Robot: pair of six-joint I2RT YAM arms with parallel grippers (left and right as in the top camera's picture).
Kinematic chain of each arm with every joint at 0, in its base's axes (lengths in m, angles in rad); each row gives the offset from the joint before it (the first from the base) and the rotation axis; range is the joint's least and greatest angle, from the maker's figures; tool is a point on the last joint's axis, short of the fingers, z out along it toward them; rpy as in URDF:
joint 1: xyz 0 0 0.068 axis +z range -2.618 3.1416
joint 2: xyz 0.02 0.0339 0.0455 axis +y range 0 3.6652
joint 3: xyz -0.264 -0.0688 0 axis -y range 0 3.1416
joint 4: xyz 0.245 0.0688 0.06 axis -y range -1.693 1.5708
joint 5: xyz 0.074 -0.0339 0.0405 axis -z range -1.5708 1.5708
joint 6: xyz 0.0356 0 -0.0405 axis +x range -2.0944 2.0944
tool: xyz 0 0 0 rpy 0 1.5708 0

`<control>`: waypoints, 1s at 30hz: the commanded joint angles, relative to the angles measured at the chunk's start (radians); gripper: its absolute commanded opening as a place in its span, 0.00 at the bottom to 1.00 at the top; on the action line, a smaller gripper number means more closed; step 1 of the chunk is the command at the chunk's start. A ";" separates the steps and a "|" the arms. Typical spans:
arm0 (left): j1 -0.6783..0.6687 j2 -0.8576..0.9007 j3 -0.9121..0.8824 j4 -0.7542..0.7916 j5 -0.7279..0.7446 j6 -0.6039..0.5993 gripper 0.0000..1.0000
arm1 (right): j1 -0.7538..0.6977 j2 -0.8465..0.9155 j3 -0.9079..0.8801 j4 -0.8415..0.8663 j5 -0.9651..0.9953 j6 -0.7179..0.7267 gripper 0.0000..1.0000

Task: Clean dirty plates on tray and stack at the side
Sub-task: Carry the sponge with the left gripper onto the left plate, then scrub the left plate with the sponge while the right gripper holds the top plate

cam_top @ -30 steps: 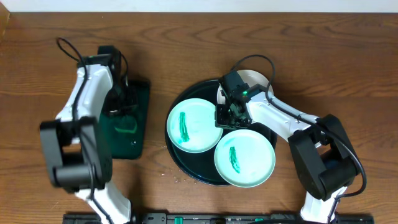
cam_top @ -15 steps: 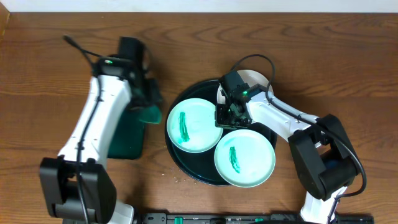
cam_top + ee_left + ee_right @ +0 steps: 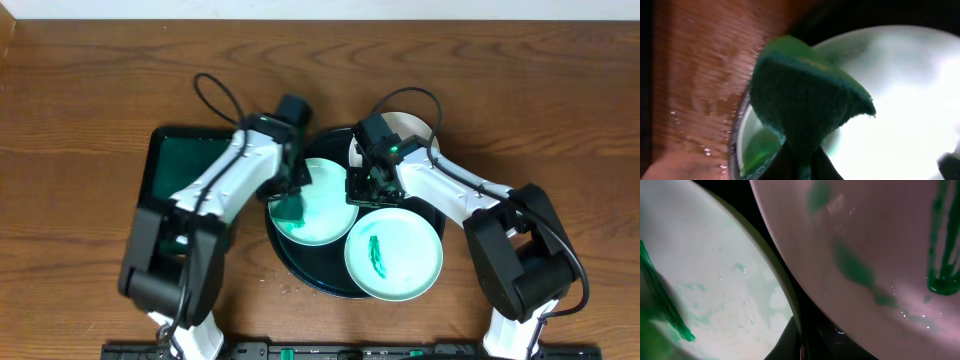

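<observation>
The black round tray point(image 3: 285, 255) holds the plates. The left plate point(image 3: 325, 205) and the front plate point(image 3: 405, 255) lie flat; the front one bears a green smear. The back plate point(image 3: 410, 127) is partly hidden under my right arm. My left gripper point(image 3: 290, 200) is shut on a dark green sponge point(image 3: 805, 95) and holds it on the left plate point(image 3: 905, 100), near its left edge. My right gripper point(image 3: 363, 187) is shut on that plate's right rim; in the right wrist view its fingers point(image 3: 802, 340) pinch the rim of the plate point(image 3: 715, 275), beside another smeared plate point(image 3: 875, 245).
A rectangular dark green tray point(image 3: 185, 160) lies on the wooden table left of the black tray. The black tray's rim point(image 3: 734, 142) and wet wood point(image 3: 700, 75) show in the left wrist view. Arm cables loop above both arms.
My left arm has swung right from the green tray, carrying the sponge onto the left plate, where it now covers part of the smear. The right arm has not moved.
</observation>
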 commanded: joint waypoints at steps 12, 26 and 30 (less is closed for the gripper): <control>-0.028 0.149 -0.009 0.138 0.623 0.298 0.07 | 0.005 0.021 0.020 0.011 -0.029 -0.009 0.01; 0.041 0.111 0.011 -0.024 -0.060 0.035 0.07 | 0.005 0.021 0.020 0.008 -0.028 -0.010 0.01; 0.041 0.084 0.022 -0.116 -0.193 0.029 0.07 | 0.005 0.021 0.020 0.010 -0.027 -0.013 0.01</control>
